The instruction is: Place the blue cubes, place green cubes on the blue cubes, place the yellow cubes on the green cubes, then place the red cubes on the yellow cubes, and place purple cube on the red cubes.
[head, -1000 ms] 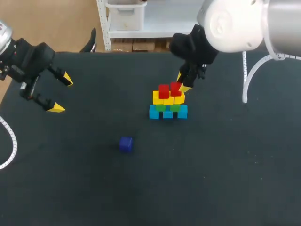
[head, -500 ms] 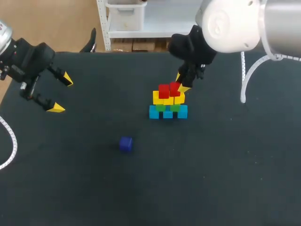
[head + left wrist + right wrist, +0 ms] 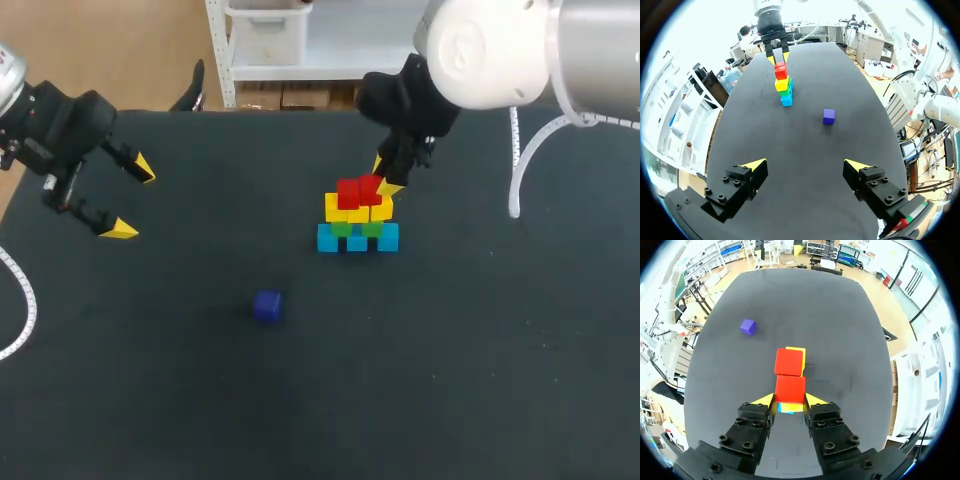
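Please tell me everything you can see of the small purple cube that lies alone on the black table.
The small purple cube looks like a plain, solid block with a matte, deep blue-violet surface and no visible marks. It rests flat on one face on the black table, and nothing else touches it. In the head view it lies apart from the stack of coloured cubes, nearer the camera and to its left.

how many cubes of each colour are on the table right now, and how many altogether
light blue cubes: 3
green cubes: 2
yellow cubes: 3
red cubes: 2
purple cube: 1
total: 11
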Controlling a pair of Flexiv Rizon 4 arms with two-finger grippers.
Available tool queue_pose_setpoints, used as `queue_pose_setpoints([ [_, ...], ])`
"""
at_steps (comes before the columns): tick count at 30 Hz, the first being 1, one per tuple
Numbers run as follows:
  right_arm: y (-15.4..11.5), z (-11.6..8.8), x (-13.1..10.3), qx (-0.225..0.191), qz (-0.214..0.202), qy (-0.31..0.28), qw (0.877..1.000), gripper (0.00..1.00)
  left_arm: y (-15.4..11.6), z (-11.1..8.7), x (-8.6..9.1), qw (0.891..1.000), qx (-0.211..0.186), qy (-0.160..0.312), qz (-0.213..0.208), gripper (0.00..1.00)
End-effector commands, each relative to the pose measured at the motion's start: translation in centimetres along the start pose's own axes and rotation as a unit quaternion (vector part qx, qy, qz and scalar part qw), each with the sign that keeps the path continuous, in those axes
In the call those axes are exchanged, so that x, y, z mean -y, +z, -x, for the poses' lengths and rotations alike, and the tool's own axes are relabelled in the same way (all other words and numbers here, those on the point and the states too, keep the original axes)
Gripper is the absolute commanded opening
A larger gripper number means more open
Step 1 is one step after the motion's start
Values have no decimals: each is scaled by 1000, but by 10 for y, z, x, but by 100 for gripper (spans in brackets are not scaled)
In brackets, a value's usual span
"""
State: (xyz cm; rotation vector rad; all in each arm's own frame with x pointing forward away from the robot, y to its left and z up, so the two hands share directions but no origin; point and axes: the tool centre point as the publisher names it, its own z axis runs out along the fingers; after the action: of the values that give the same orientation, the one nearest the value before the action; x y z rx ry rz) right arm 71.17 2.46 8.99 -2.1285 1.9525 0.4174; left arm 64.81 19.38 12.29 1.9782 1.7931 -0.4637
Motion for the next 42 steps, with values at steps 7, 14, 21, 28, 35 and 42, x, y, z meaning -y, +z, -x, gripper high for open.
queue_pose_setpoints([
  [7, 1, -1, 0, 3, 3, 1, 1000, 29, 0, -2, 0, 1000, 2, 2, 0, 100],
  [14, 1, -1, 0, 5, 4, 0, 1000, 37, 0, -2, 0, 1000, 2, 2, 0, 100],
  [21, 0, -1, 0, 7, 4, -1, 1000, 46, 0, -2, 0, 1000, 2, 2, 0, 100],
  [28, -8, -6, -3, 19, -5, 5, 1000, 100, 0, -2, 0, 1000, 2, 2, 0, 100],
  [35, -33, -26, -14, 58, -38, 16, 997, 100, 0, -2, 0, 1000, 2, 2, 0, 100],
  [42, -53, -57, -28, 224, -69, -13, 972, 100, 0, -2, 0, 1000, 2, 2, 0, 100],
])
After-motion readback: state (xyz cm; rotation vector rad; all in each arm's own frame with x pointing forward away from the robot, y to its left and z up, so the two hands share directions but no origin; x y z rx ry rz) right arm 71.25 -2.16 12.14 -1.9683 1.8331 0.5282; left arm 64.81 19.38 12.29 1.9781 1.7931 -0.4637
